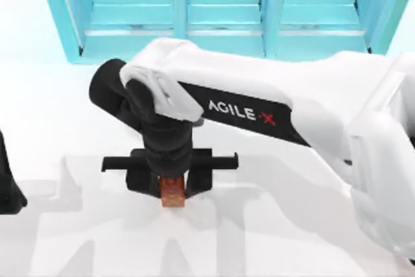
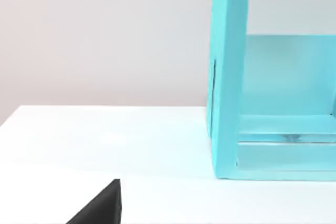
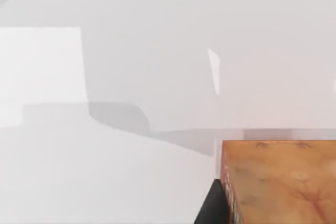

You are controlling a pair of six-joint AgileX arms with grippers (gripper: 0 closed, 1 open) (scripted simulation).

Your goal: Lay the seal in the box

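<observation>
**Seal held in right pincer above the table**

Item 1. Right arm: white AgileX arm reaching in from the top view's right side across the middle of the table. Its black wrist points downward over the table's centre-left area.

Item 2. Right pincer: black, hanging below the wrist, its cross-bar running left to right. The fingers sit on either side of the seal, clenched on it.

Item 3. Seal: small reddish-brown block, gripped between the right pincer's fingers, its lower part showing beneath them. In the right wrist view the seal appears close up as an orange-brown grained face, with a dark finger touching its side and the white table beyond. Whether it rests on the table or hangs just above it cannot be told.

Item 4. Left pincer: black, parked at the top view's far left edge; whether released or clenched cannot be told. A dark tip of it shows in the left wrist view.

Item 5. Cyan shelf unit: large, with three compartments, standing along the far edge of the table, well apart from the seal. The left wrist view shows one end wall and part of a compartment.
</observation>
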